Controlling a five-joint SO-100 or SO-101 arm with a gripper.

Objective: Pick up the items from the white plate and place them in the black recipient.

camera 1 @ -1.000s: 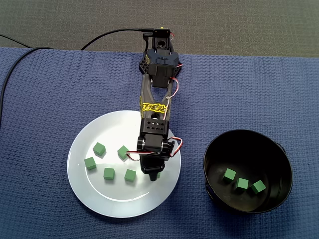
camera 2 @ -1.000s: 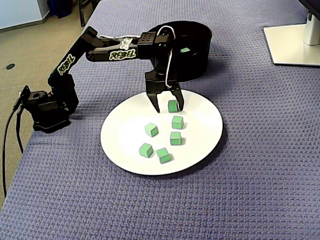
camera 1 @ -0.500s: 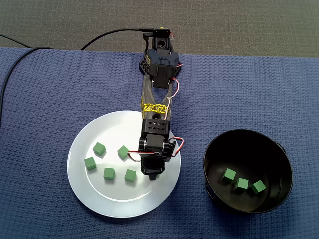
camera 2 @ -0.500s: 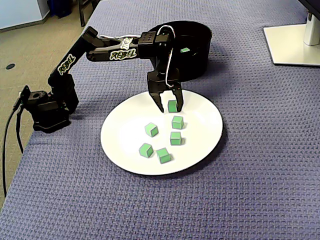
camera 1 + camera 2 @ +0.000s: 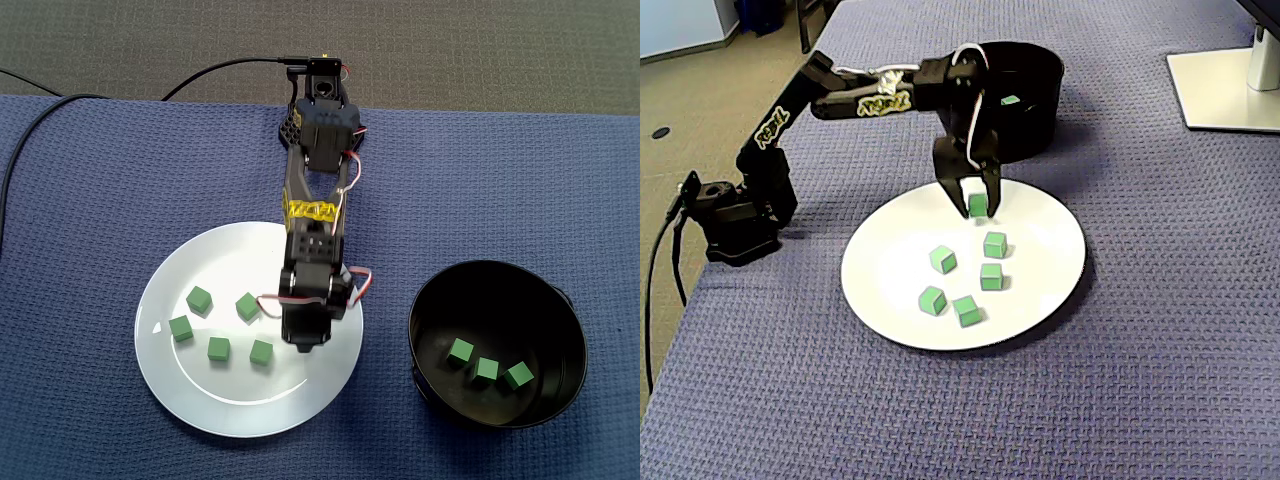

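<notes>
Pinching green cube (image 5: 978, 203) in claw (image 5: 978, 210), having closed from wider spread moments ago; seemingly starting lift off white plate (image 5: 1045, 295). Likely carrying to black bowl (image 5: 1035, 120) next.

Five green cubes (image 5: 216, 348) sit on white plate (image 5: 250, 400), three in black bowl (image 5: 500, 300).

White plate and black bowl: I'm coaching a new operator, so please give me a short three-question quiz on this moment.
1. How many green cubes lie loose on the white plate, outside the claw?
2. True or false: the black bowl is empty.
3. The claw is: A) open above the bowl; B) shut on a cube over the plate; C) shut with nothing in it.
Key: 1) five; 2) false, three cubes lie in it; 3) B.
</notes>
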